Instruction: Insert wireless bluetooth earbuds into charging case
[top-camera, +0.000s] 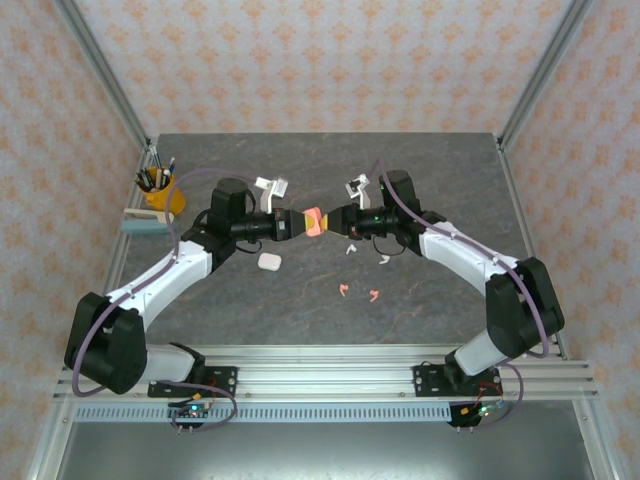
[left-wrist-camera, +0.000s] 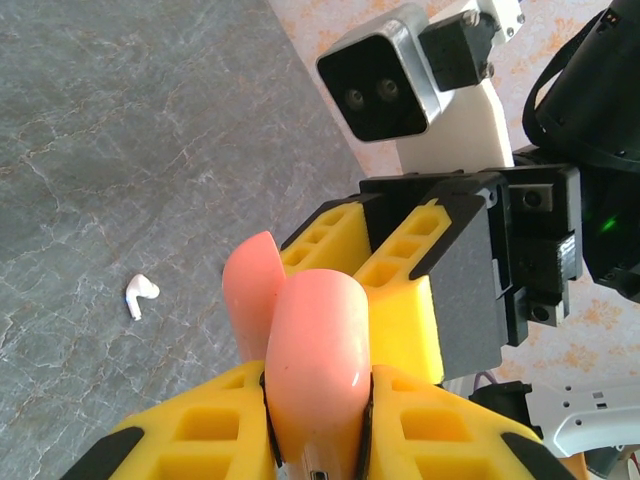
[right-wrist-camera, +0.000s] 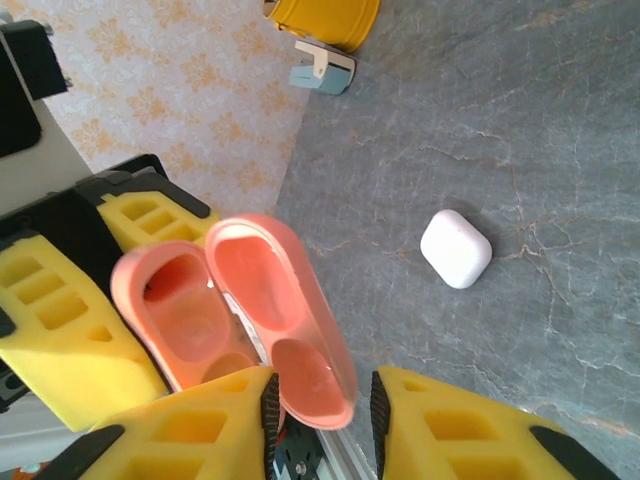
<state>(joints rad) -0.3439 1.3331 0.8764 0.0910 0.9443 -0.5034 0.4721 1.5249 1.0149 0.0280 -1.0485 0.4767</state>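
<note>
Open coral-pink charging case (top-camera: 314, 221) held up over mid-table between both arms. Left gripper (left-wrist-camera: 318, 388) pinches one half. Right gripper (right-wrist-camera: 320, 388) has fingers either side of other half, real grip unclear. Coral earbuds (top-camera: 344, 290) and white earbuds (top-camera: 350, 249) lie loose on table (top-camera: 250, 320), white case (top-camera: 268, 261) nearby

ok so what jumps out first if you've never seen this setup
The open coral-pink pebble-shaped charging case stands out first, raised above the middle of the table, clamped in the left pincer with the right pincer flanking it. Nearer the arm bases, a closed white pebble-shaped case, tiny white stemmed earbuds and coral-pink stemmed earbuds lie scattered on the grey stone-look tabletop.
</note>
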